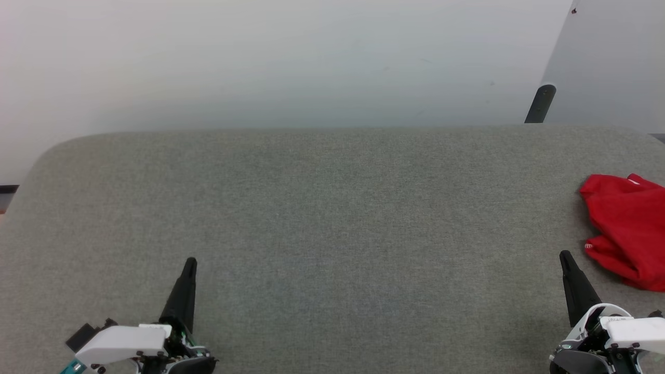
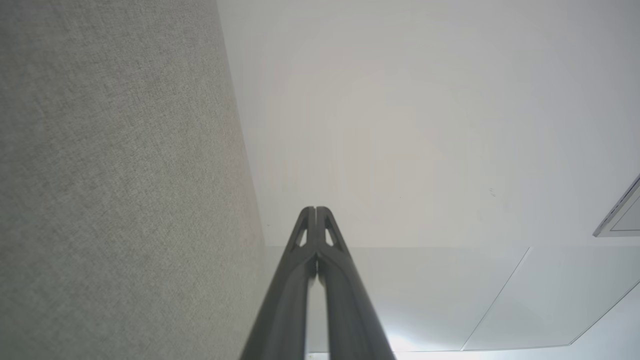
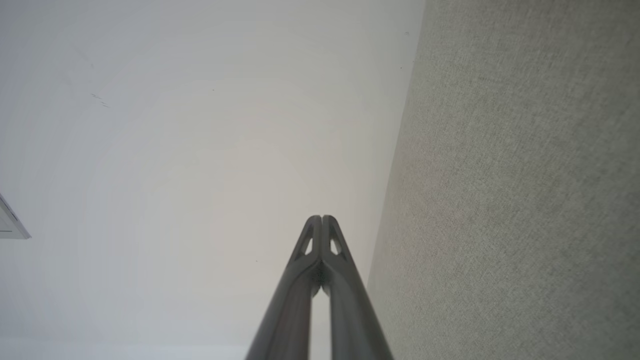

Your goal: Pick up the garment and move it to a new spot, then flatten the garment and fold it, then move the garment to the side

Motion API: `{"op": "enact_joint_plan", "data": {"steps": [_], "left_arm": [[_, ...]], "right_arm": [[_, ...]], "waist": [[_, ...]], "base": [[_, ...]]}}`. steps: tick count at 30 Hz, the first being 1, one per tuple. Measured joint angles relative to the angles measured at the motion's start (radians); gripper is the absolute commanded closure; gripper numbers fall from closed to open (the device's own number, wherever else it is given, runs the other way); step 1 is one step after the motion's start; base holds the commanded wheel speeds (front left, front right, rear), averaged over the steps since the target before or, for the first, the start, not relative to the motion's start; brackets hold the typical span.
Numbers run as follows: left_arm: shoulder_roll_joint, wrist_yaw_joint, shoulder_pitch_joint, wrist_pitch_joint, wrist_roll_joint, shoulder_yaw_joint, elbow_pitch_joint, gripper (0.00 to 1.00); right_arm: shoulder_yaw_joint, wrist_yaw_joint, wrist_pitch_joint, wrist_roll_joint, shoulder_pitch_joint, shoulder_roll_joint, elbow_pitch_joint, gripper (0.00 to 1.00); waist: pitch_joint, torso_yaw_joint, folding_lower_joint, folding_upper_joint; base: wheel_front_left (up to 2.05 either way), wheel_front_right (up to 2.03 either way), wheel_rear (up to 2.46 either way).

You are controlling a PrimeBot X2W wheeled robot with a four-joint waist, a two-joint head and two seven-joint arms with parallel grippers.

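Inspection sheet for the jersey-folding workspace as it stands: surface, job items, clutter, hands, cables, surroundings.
Surface: grey fabric-covered table, rounded far corners, flat, no stains seen.
Job's things: garment, red with a bit of white trim, crumpled in a heap at the right side of the table and cut off by the head view's border; not flattened, not folded.
Clutter: nothing seen.
Hands: left hand and right hand both shut, holding nothing, low at the near edge; the right hand is close to the garment but apart from it.
Cables: nothing seen.
Surroundings: pale wall behind the table; dark post and pale panel at the far right.
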Motion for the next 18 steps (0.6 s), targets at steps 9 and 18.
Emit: {"op": "enact_joint_plan", "data": {"steps": [9, 18], "left_arm": [[0.0, 0.0, 0.0, 0.0, 0.0, 0.0, 0.0, 1.0], [0.0, 0.0, 0.0, 0.0, 0.0, 0.0, 0.0, 1.0]], "right_arm": [[0.0, 0.0, 0.0, 0.0, 0.0, 0.0, 0.0, 1.0], [0.0, 0.0, 0.0, 0.0, 0.0, 0.0, 0.0, 1.0]], "waist": [[0.0, 0.0, 0.0, 0.0], [0.0, 0.0, -0.0001, 0.0]], "base": [[0.0, 0.0, 0.0], [0.0, 0.0, 0.0]]}}
